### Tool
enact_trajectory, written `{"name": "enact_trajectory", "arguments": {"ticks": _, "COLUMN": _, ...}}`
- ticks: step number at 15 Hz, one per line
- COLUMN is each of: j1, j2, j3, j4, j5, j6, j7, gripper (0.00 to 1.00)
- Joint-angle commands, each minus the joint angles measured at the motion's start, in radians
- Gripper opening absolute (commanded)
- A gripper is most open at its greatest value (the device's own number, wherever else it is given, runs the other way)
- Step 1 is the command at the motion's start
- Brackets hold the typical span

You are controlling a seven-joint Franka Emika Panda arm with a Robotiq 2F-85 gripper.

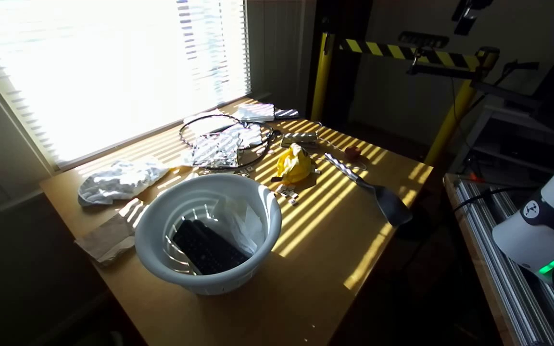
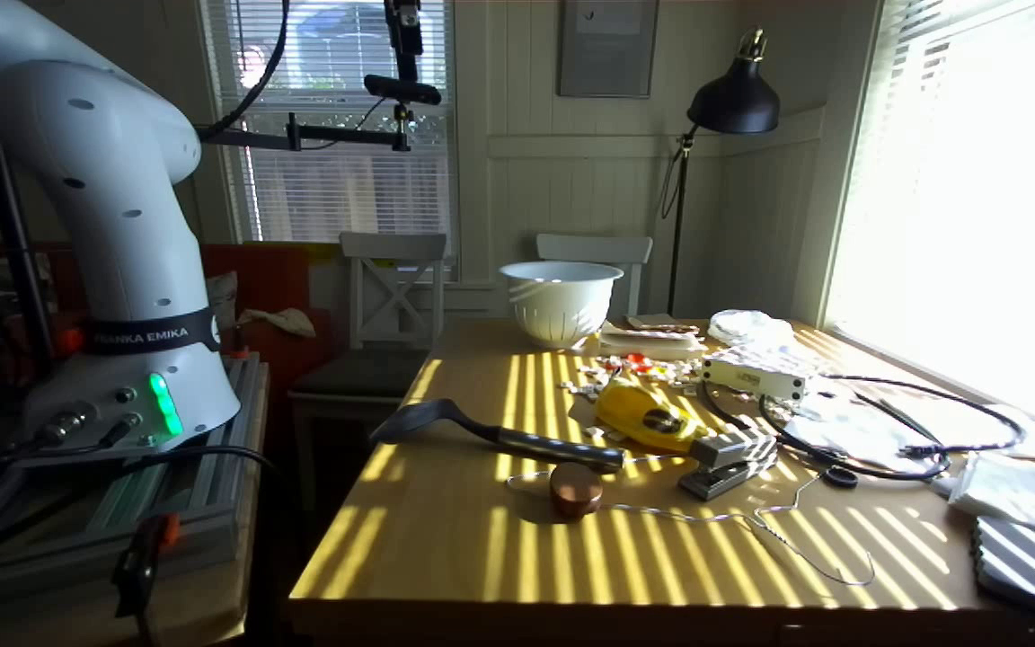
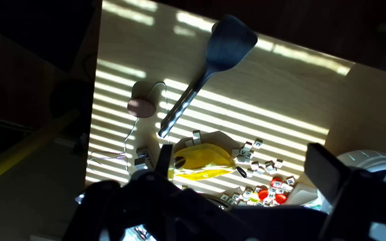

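Jaws spread wide on the black gripper [image 3: 240, 153]; the soft yellow pouch [image 3: 203, 160] points lengthwise at white letter cubes [image 3: 244, 154], a grey metallic stapler [image 3: 143, 161] off its other end.

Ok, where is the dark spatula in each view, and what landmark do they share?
In an exterior view: spatula right of centre, broad end to the lower right.
In an exterior view: spatula below the middle, broad end to the left.
In the wrist view: spatula in the upper middle, broad end up.
Landmark: yellow bag, near the spatula in all three.
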Motion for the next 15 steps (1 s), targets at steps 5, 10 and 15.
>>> {"name": "enact_trajectory", "arguments": {"ticks": 5, "j1": -0.040, "j2": 0.140, "j3": -0.103, "j4": -0.004, "j5": -0.201, "j6": 0.090, "j7": -0.086, "gripper": 1.00}}
{"name": "enact_trajectory", "arguments": {"ticks": 10, "j1": -0.024, "j2": 0.302, "j3": -0.251, "j4": 0.020, "j5": -0.257, "j6": 0.134, "j7": -0.353, "gripper": 1.00}}
{"name": "enact_trajectory", "arguments": {"ticks": 15, "j1": -0.051, "j2": 0.348, "j3": -0.267, "j4": 0.013, "j5": -0.227, "j6": 0.145, "j7": -0.413, "gripper": 1.00}}
